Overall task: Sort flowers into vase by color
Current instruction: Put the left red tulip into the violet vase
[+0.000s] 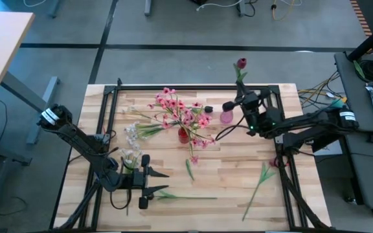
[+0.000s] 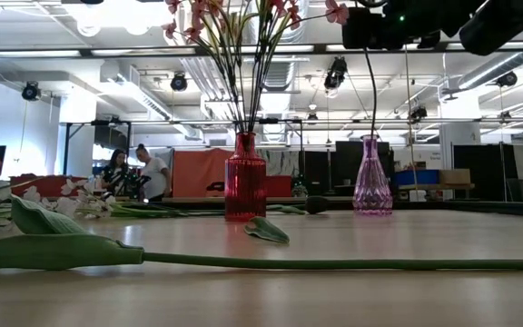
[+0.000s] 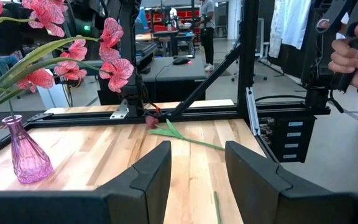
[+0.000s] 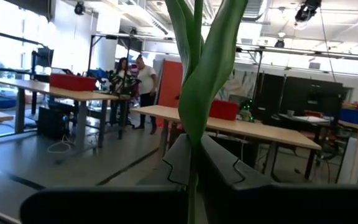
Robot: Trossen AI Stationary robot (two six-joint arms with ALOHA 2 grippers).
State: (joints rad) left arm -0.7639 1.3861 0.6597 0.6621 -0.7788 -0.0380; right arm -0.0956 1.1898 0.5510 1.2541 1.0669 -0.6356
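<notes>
A dark red tulip point(image 1: 241, 63) stands nearly upright in my right gripper point(image 1: 230, 105), which is shut on it above the purple vase point(image 1: 226, 116). In the low view its thin stem point(image 2: 370, 91) runs down to that vase's mouth point(image 2: 371, 138). The red vase point(image 1: 183, 134) holds the pink blossom sprays point(image 1: 180, 110). White sprigs point(image 1: 131, 134) lie on the table's left part. Another tulip point(image 1: 261, 181) lies flat near the right edge. A long green stem point(image 1: 186, 197) lies near the front. My left gripper point(image 1: 164, 182) waits open, well above the table, beside it. My right gripper pinches the tulip between its two fingers, at the stem with its wrapped green leaves point(image 4: 194, 134), below the bud. The fingers lie level across the stem. The flower is upright, slightly tipped toward the far edge; its lower stem hangs down to the purple vase's mouth.
A loose green leaf point(image 1: 189, 169) lies in front of the red vase. A black frame point(image 1: 193, 86) borders the table's far and side edges. A person's hand point(image 3: 352, 57) shows beyond the table's right side. People stand in the room behind point(image 2: 143, 173).
</notes>
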